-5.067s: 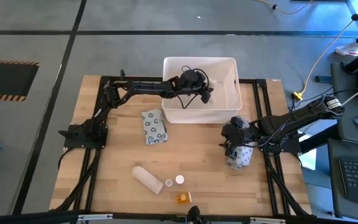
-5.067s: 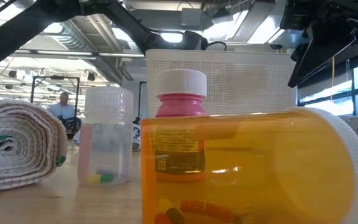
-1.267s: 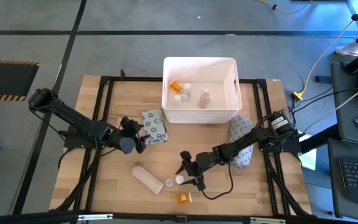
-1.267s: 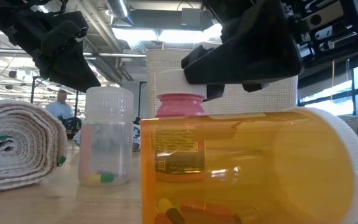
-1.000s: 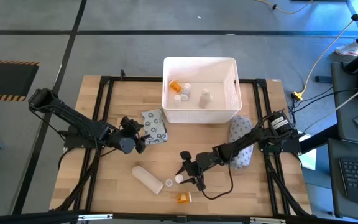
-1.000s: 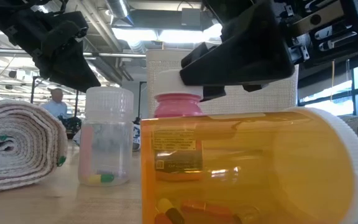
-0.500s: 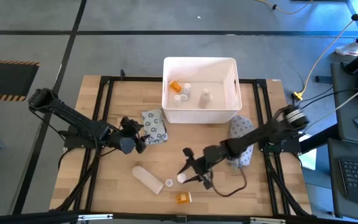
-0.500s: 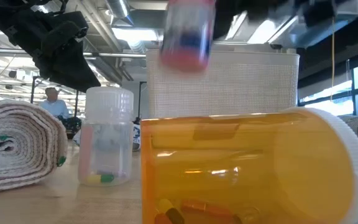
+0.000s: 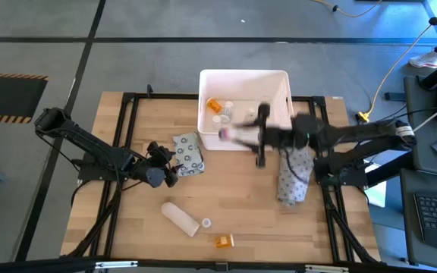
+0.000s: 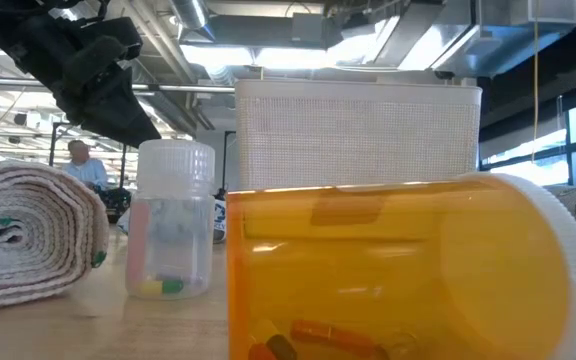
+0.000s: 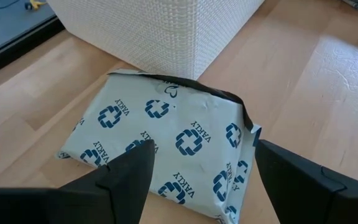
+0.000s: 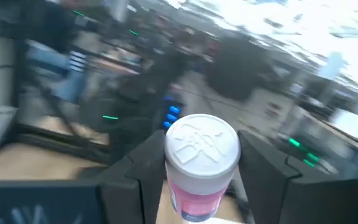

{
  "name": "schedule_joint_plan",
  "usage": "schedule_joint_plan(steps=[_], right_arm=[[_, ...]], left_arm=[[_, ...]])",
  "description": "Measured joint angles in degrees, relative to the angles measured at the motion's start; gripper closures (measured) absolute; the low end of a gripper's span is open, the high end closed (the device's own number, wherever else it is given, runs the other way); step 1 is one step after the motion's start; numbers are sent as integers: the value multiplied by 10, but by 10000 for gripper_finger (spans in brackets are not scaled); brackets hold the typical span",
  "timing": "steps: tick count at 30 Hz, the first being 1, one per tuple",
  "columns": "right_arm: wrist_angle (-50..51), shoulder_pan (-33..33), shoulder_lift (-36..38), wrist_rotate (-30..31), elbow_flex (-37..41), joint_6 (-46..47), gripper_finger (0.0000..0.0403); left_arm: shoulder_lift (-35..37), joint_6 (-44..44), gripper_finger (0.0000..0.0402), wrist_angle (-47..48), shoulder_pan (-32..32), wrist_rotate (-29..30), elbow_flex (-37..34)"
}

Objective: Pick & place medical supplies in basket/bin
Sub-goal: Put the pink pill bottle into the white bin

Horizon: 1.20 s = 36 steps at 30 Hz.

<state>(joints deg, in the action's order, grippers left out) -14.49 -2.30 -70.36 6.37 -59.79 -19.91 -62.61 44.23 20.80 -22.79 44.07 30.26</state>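
Note:
My right gripper (image 9: 239, 135) (image 12: 202, 183) is shut on a pink bottle with a white cap (image 12: 201, 163), blurred in the high view at the white bin's (image 9: 282, 83) near wall. An orange pill bottle (image 9: 214, 105) and small white items lie in the bin. My left gripper (image 9: 165, 173) (image 11: 209, 182) hangs open just above the grey packet printed with circles (image 11: 166, 144) (image 9: 189, 154), which lies flat by the bin's near-left corner. On the table's near part are a white roll (image 9: 180, 218), a small clear bottle (image 10: 172, 232) and an orange pill bottle on its side (image 10: 398, 270). My right gripper pinches the pink bottle between its two fingers, one on each side of the white cap (image 12: 202, 144). The bottle is lifted clear of the table, by the bin's near wall.
A second grey pouch (image 9: 293, 176) lies on the table's right part, under my right arm. Black frame rails run along the table's left and right sides. Bare wood lies between the packet and the roll. A person (image 10: 80, 160) shows far behind the table.
My right gripper has lifted the pink bottle off the table's near part and swung fast up and toward the far edge, to the bin's near wall. The bottle has gone from the low view. My left arm has moved from over the bin to above the grey packet.

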Motion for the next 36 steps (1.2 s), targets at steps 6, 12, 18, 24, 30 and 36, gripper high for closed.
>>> schedule_joint_plan(steps=[6, 12, 18, 24, 30, 36], right_arm=[[66, 127, -71, -36, -90, 6, 231], [76, 221, -172, -183, -127, 35, 231], [72, 270, -270, -196, -128, 45, 231], [72, 299, -343, -259, -128, 74, 231], [60, 303, -397, -268, -130, 75, 231], [25, 303, -427, -271, -133, 75, 231]], left_arm=[[0, 0, 132, 3, 0, 0, 0], [0, 0, 130, 5, 0, 0, 0], [0, -18, 131, 4, 0, 0, 0], [0, -20, 132, 4, 0, -1, 0], [0, -20, 130, 4, 0, -1, 0], [0, -20, 131, 4, 0, 0, 0]])
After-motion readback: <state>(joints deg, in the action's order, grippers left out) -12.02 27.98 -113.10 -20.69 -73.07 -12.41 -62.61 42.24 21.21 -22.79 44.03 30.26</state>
